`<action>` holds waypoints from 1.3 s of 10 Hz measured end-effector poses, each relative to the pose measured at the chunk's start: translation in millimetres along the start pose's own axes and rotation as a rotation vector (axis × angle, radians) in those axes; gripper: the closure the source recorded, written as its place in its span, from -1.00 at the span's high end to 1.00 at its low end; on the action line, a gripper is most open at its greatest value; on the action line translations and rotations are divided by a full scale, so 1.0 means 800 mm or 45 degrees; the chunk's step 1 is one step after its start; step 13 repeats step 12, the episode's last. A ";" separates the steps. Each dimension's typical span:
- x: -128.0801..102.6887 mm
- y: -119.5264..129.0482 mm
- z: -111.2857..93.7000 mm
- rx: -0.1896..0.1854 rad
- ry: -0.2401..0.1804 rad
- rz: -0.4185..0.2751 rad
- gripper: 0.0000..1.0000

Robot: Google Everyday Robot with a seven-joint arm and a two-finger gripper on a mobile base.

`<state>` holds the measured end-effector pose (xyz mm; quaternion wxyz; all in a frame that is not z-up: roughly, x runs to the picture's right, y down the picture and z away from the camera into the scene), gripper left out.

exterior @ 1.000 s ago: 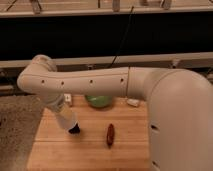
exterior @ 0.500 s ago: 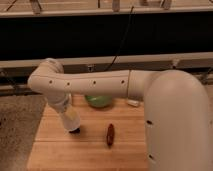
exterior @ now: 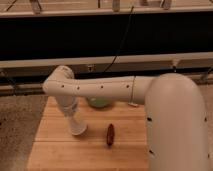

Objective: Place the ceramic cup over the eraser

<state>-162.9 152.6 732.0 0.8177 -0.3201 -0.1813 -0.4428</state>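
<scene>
STAGE: placement under way | GRIPPER: gripper (exterior: 71,114) at the table's (exterior: 55,150) left part, starting to release the ceramic cup (exterior: 77,125) | CUP: tilted, wide end low near the wood | ERASER: not visible, possibly beneath | REMAINING: finish letting go.

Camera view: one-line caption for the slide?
White robot arm lowers its tool with the plain white tapered ceramic cup onto the wooden table, beside a dark red elongated object.

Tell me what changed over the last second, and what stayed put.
The arm moved down and slightly right, lowering the ceramic cup at the wooden table's left part. The gripper sits above the cup, at the arm's lower end. The green bowl and dark red object stayed put.
</scene>
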 end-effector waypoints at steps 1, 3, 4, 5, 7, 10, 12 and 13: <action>0.002 0.003 0.010 -0.002 -0.029 -0.001 -0.22; 0.001 0.008 0.026 -0.006 -0.074 -0.003 0.14; 0.000 0.012 0.031 -0.006 -0.096 -0.004 0.40; -0.001 0.015 0.034 -0.007 -0.112 -0.006 0.55; -0.004 0.019 0.038 -0.002 -0.138 -0.016 0.60; 0.020 0.036 0.023 0.015 -0.121 0.012 0.60; 0.034 0.052 0.019 0.018 -0.116 0.023 0.60; 0.034 0.052 0.019 0.018 -0.116 0.023 0.60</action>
